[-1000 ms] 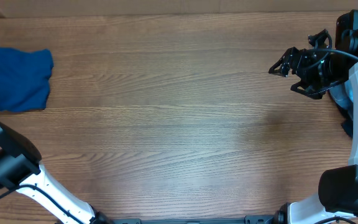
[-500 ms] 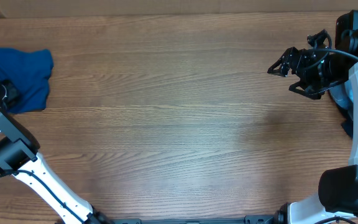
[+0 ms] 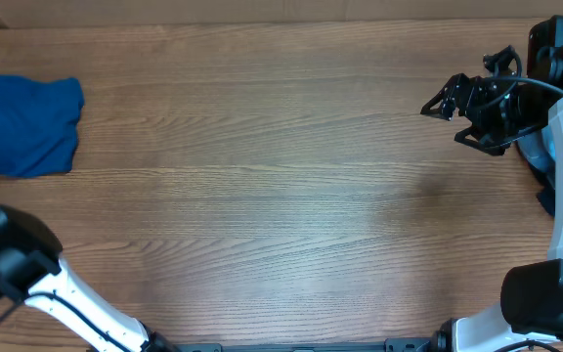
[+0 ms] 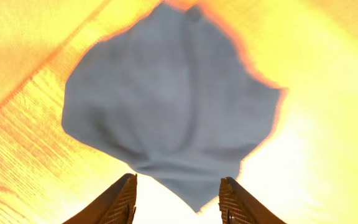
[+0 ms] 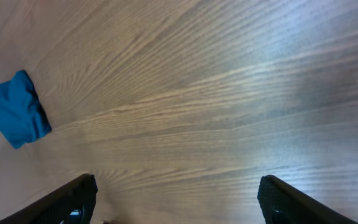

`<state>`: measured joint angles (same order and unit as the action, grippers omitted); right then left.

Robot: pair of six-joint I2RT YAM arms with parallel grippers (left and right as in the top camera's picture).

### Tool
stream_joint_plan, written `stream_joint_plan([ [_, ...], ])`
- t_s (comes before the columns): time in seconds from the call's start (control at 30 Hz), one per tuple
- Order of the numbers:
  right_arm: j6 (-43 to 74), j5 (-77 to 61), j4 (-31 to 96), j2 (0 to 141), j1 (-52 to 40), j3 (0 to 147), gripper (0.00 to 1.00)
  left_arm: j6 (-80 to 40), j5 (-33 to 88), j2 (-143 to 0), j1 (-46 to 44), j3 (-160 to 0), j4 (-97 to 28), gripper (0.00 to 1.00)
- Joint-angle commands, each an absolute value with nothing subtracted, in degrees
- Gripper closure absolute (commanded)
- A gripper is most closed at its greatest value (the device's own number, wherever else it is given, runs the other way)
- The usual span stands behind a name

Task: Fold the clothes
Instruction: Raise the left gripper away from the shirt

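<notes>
The clothes show as one deep-blue shirt, folded into a flat, squarish bundle at the table's far left edge. In the left wrist view it looks washed-out grey-blue under strong glare. My left gripper hovers above the bundle's near corner, open, with nothing between its fingers. In the overhead view that gripper is out of frame; only part of the left arm shows. My right gripper hangs open over bare wood at the far right. The right wrist view shows the shirt small and far away.
The wooden table spans the whole overhead view. Behind the right arm, at the right edge, some light-blue and dark-blue material peeks out. The right arm's base stands at the bottom right.
My left gripper went from shut to open. The left arm pulled back off the bundle and out past the left edge. The right arm stayed still.
</notes>
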<state>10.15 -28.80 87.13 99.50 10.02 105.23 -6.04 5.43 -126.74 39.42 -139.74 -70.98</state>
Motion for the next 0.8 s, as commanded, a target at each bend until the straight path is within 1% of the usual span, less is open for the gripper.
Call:
stream_joint_plan([
  [0.0, 8.05, -29.67, 84.53, 97.89, 9.69, 106.91, 0.14, -4.43, 14.46, -117.4, 38.46, -141.18, -74.65, 0.52],
  [0.07, 8.03, -29.67, 81.49, 96.4, 9.69, 106.91, 0.14, -3.6, 14.41, -113.14, 37.26, -141.18, -76.51, 0.5],
  [0.23, 5.23, -27.94, 73.01, 89.91, 9.69, 106.91, 0.13, -3.6, 14.5, -102.3, 33.19, -141.18, -80.66, 0.39],
  [0.33, 0.95, -27.07, 70.81, 85.06, 9.69, 106.91, 0.12, -1.76, 14.72, -96.82, 30.13, -141.18, -84.9, 0.38],
  [0.4, -1.39, -27.07, 70.67, 82.65, 9.69, 106.91, 0.09, -0.73, 14.74, -93.82, 27.75, -141.16, -88.44, 0.38],
  [0.47, -3.27, -27.07, 70.83, 79.61, 9.69, 106.91, 0.05, 2.76, 16.27, -91.0, 24.23, -141.16, -92.23, 0.38],
  [0.5, -3.25, -27.07, 70.81, 78.83, 9.69, 106.91, 0.03, 4.01, 16.88, -90.13, 22.65, -141.16, -93.41, 0.37],
  [0.57, -3.2, -27.07, 70.78, 77.58, 9.69, 106.91, 0.0, 7.38, 19.29, -88.95, 19.07, -141.16, -95.59, 0.31],
  [0.6, -3.07, -27.07, 70.78, 77.25, 9.69, 106.91, 0.0, 9.21, 20.69, -88.53, 16.69, -141.16, -96.82, 0.3],
  [0.63, -2.98, -27.09, 70.83, 77.14, 9.69, 106.91, 0.0, 9.06, 20.84, -88.33, 14.72, -141.08, -96.79, 0.24],
  [0.67, -3.01, -27.07, 71.05, 77.14, 9.69, 106.91, 0.0, 8.95, 20.8, -88.31, 13.02, -141.03, -96.79, 0.0],
  [0.77, -3.03, -27.07, 72.01, 77.28, 9.69, 106.89, 0.0, 8.56, 20.6, -88.38, 9.61, -140.75, -96.79, 0.0],
])
